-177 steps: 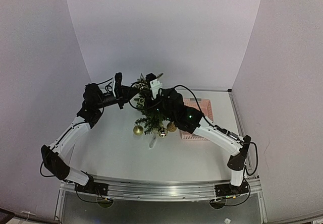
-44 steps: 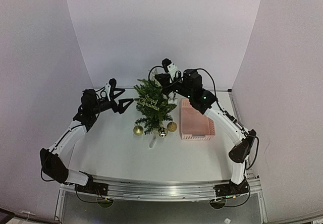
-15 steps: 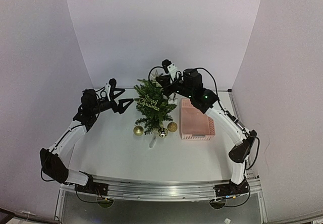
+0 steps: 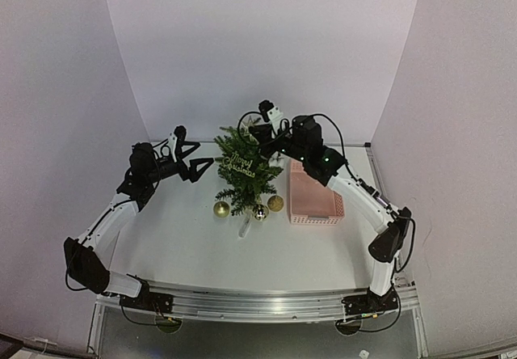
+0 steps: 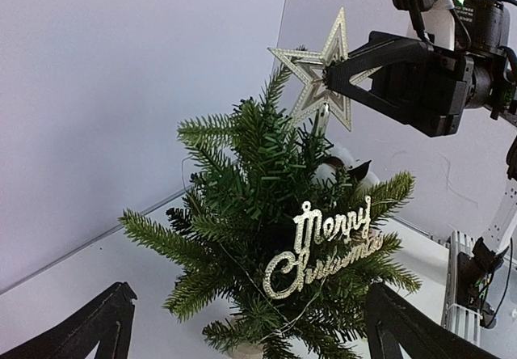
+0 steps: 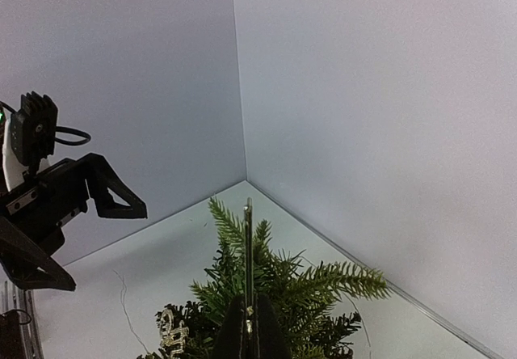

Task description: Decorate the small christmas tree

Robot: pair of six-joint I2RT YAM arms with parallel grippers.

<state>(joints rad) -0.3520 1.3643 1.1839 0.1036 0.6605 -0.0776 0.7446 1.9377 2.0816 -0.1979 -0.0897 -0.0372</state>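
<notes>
While beside small christmas tree [image 4: 245, 173], pink basket [image 4: 312, 199]

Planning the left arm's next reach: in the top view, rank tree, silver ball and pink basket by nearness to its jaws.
1. Tree, right beside the open left gripper.
2. Silver ball, at the tree's foot.
3. Pink basket, beyond the tree, rightmost.

The left arm [image 4: 113, 212] rises from its base with the elbow out to the left and the forearm reaching inward. Its pincer [image 4: 202, 170] points right, fingers spread wide — nothing between them. The right arm [image 4: 359, 193] arches high from its base toward the far middle of the tabletop, and its pincer [image 5: 333, 73] is closed tight on a gold star [image 5: 305, 66], gripping it edge-on.
</notes>
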